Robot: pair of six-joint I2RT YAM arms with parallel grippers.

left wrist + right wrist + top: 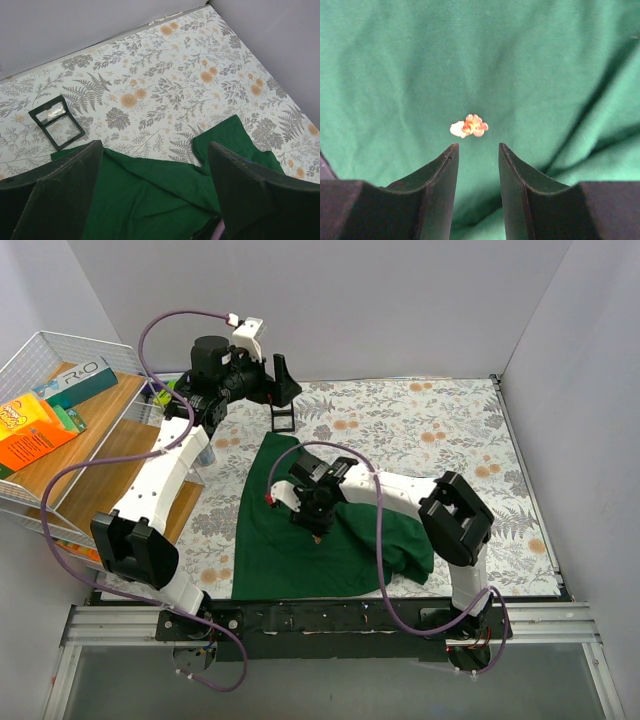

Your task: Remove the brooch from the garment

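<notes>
1. The right hand points down at the cloth. Its two dark fingers are parted by only a narrow gap, and it holds nothing.
2. Just beyond its fingertips, not touching them and a little toward the left finger, lies the small orange and cream flower-shaped brooch. I judge that the gap is narrow because the brooch is little, so the fingers can close on it without catching much cloth.
3. Under and all around this hand spreads the large dark green T-shirt of soft cloth, which carries the brooch. Near the brooch the cloth is flat, and folds begin on the right side of the hand. A flat place should make the pinch easier.
4. The left hand is well apart from the right one, raised above the far edge of the T-shirt. It is wide open and empty. It is moving, perhaps getting ready to press the cloth down when the brooch is pulled.
5. Below and ahead of the left hand, a small black square frame with clear panes lies on the flower-patterned desk, near the T-shirt's edge.
6. I judge that the task is at the approach step: the brooch is not yet gripped.
</notes>
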